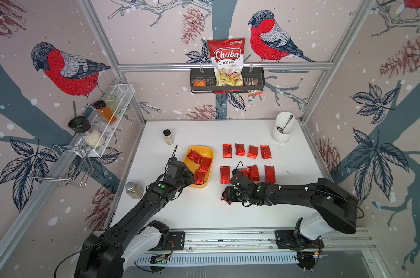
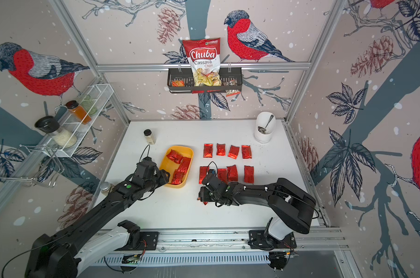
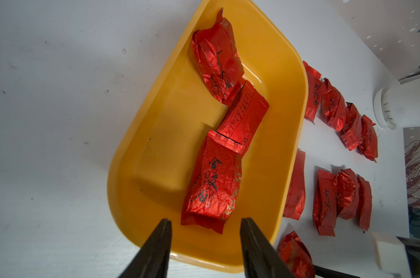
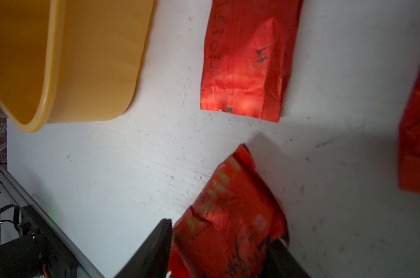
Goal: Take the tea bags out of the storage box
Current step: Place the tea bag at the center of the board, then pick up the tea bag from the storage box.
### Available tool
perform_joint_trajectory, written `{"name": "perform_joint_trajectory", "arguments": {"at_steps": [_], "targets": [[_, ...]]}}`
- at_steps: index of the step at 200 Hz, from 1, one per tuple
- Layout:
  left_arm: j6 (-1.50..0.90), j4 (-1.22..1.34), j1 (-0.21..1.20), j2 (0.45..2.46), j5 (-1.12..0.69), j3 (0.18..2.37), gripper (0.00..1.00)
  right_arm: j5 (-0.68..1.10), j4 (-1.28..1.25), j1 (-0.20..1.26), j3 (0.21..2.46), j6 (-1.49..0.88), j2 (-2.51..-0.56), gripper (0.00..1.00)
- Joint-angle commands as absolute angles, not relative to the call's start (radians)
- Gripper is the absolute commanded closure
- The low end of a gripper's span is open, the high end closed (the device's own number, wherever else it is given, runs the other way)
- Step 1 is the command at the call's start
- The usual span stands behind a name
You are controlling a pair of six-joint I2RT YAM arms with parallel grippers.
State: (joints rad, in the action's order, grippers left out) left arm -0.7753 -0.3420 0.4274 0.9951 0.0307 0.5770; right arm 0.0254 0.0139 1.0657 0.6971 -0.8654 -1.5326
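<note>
Tea bags (image 1: 227, 150): twelve counted. Three lie inside the storage box (image 1: 204, 150), which sits on the worktop (image 1: 288, 192) left of centre. Eight lie on the worktop to the right of the box, in two rows of four. One bag of the near row is partly hidden by the right arm. The twelfth bag (image 4: 230, 211) is at the right pincer (image 4: 223, 231), near the worktop's front edge and apart from both rows.

Left pincer (image 3: 206, 220): jaws about half open and empty, poised over the near end of the box. The nearest boxed bag (image 3: 211, 183) lies just at the tips, ungripped.

Right pincer: jaws stand apart with the twelfth bag between them. The bag fills the gap and is blurred in the wrist view. One finger (image 4: 156, 240) meets the bag's edge. Whether the bag is clamped or lying loose cannot be told.

Storage box: one, lidless.
</note>
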Motion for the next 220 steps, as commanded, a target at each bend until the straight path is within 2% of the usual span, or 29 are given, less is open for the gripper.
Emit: {"name": "perform_joint_trajectory", "arguments": {"at_steps": [1,31,75,132,175,220], "targets": [[-0.739,-0.329,0.431,1.034,0.062,0.613,0.49,-0.019,0.062,1.066,0.712,-0.851,-1.478,0.30],[-0.698,-0.357,0.431,1.096,0.109,0.671,0.47,-0.073,0.166,1.049,0.750,-0.827,-1.385,0.23],[-0.686,-0.339,0.428,1.198,0.135,0.722,0.43,-0.091,0.251,0.980,0.776,-0.778,-1.331,0.24],[-0.661,-0.285,0.381,1.381,0.127,0.823,0.42,-0.011,0.223,0.893,0.816,-0.716,-1.367,0.27],[-0.555,-0.329,0.375,1.559,0.017,0.908,0.42,0.010,0.234,0.886,0.898,-0.666,-1.432,0.28],[-0.495,-0.410,0.387,1.577,-0.074,0.890,0.41,0.052,0.212,0.857,0.911,-0.639,-1.465,0.28]]}}
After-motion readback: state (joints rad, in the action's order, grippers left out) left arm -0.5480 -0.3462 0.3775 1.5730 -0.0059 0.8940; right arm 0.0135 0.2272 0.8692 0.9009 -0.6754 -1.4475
